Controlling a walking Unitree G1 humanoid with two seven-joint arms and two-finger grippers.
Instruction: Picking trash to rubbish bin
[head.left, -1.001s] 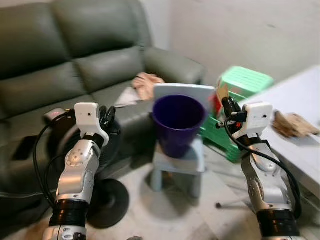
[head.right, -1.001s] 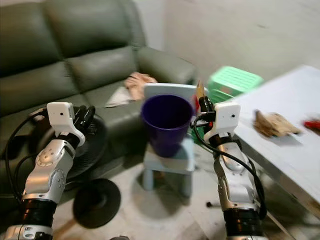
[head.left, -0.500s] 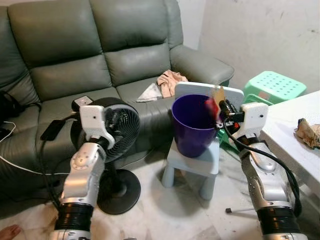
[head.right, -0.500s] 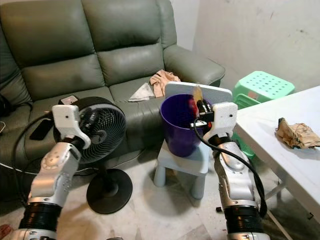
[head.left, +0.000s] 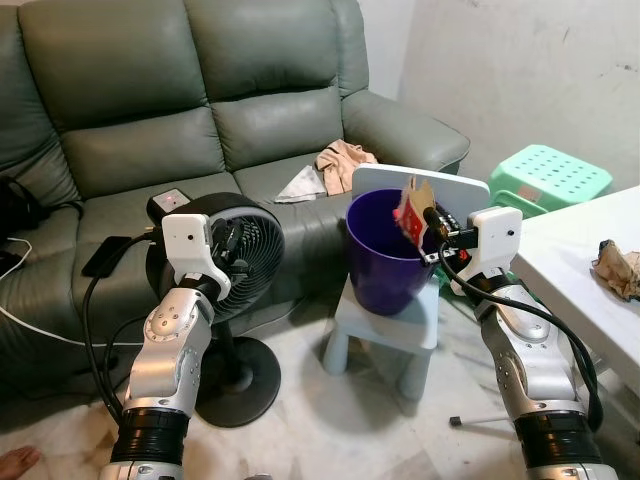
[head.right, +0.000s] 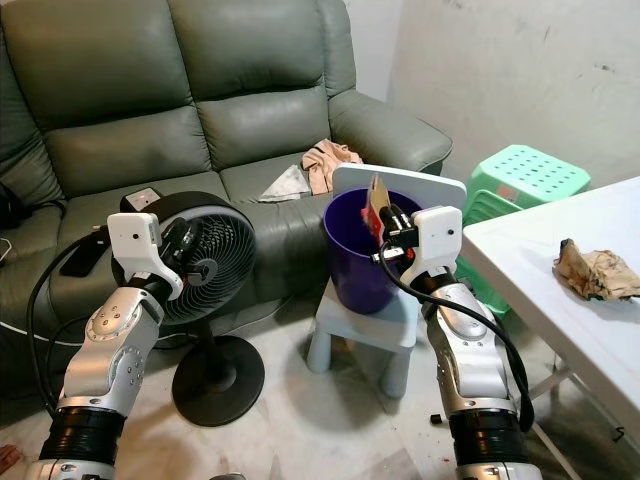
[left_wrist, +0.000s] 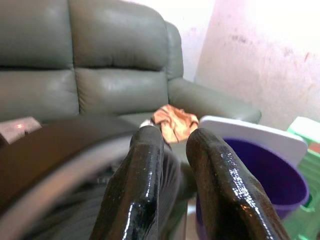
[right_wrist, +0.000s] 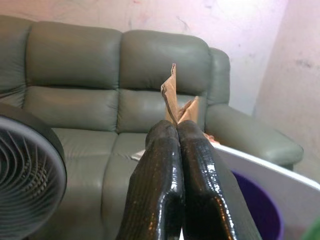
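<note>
Left eye view: the right end effector (head.left: 428, 214) is clamped on a scrap of tan and red trash (head.left: 411, 205), held in the air short of the open mouth of the purple bin (head.left: 385, 262). The bin stands on a small pale stool (head.left: 388, 322) in front of the sofa (head.left: 200, 110). The left end effector (head.left: 222, 238) is raised in front of a black fan (head.left: 240, 250), holding nothing.

Right eye view: a white table (head.right: 560, 300) on the robot's right carries a crumpled brown wad (head.right: 597, 272); a green stool (head.right: 525, 180) stands behind it.

Left wrist view: the fingers (left_wrist: 142, 175) stand slightly apart with nothing between them, the bin (left_wrist: 260, 175) beyond.

Right wrist view: the fingers (right_wrist: 162, 170) are pressed together on the trash (right_wrist: 172, 102), which sticks out past their tips.
</note>
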